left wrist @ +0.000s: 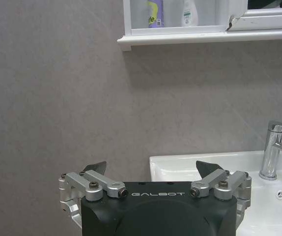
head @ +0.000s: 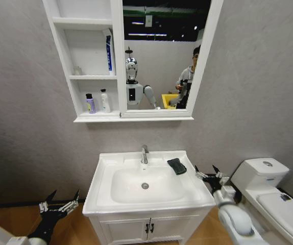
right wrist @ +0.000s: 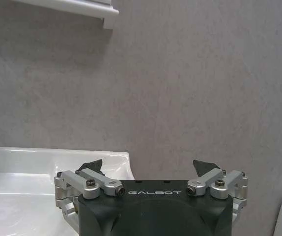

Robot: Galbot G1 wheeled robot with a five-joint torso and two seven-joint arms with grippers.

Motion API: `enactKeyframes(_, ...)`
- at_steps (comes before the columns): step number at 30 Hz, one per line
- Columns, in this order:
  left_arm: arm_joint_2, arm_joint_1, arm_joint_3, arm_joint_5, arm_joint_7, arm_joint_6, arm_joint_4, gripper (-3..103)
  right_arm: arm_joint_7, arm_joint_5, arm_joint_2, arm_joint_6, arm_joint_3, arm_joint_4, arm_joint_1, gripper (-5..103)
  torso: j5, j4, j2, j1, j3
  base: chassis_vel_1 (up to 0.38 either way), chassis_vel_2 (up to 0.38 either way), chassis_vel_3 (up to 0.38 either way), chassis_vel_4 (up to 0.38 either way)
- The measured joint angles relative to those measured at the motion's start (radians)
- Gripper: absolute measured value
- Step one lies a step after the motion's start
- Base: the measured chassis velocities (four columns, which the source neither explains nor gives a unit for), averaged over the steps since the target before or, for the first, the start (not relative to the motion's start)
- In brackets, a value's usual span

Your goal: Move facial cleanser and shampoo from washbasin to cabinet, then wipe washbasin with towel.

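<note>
The white washbasin (head: 190, 191) holds nothing in its bowl. The dark folded towel (head: 176, 166) lies on its back right rim, beside the chrome tap (head: 144, 154). On the cabinet's (head: 117, 61) lowest shelf stand a purple bottle (head: 90, 103) and a white bottle (head: 105, 101); a blue-and-white tube (head: 108, 53) leans on the middle shelf. I cannot tell which of these is the facial cleanser or the shampoo. My left gripper (head: 59, 200) hangs open, low and left of the basin. Just off the basin's right edge my right gripper (head: 208, 171) is open, near the towel.
A white toilet (head: 269, 189) stands close on the right, behind my right arm. The vanity doors (head: 146, 229) sit under the basin. The mirror (head: 162, 56) reflects the room. In the left wrist view the basin's corner (left wrist: 205, 164) lies just ahead of the open gripper (left wrist: 151, 167).
</note>
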Motion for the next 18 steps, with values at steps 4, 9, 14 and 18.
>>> enactKeyframes(4, 0.0, 0.0, 0.0, 0.0, 0.0, 0.0, 0.0, 100, -0.01, 0.001, 0.062, 0.014, 0.004, 0.106, -0.121, 100, 0.0007, 0.0004, 0.0, 0.0, 0.0, 0.0, 0.0, 0.0, 0.0)
enactKeyframes(9, 0.0, 0.0, 0.0, 0.0, 0.0, 0.0, 0.0, 100, -0.013, -0.003, 0.108, 0.016, -0.028, 0.263, -0.271, 100, 0.0002, 0.0004, 0.0, 0.0, 0.0, 0.0, 0.0, 0.0, 0.0)
enactKeyframes(14, 0.0, 0.0, 0.0, 0.0, 0.0, 0.0, 0.0, 100, -0.02, -0.025, 0.124, 0.016, -0.085, 0.33, -0.328, 100, 0.0002, 0.0002, 0.0, 0.0, 0.0, 0.0, 0.0, 0.0, 0.0)
enactKeyframes(18, 0.0, 0.0, 0.0, 0.0, 0.0, 0.0, 0.0, 100, -0.02, -0.056, 0.125, 0.012, -0.142, 0.352, -0.329, 100, 0.0004, 0.0004, 0.0, 0.0, 0.0, 0.0, 0.0, 0.0, 0.0)
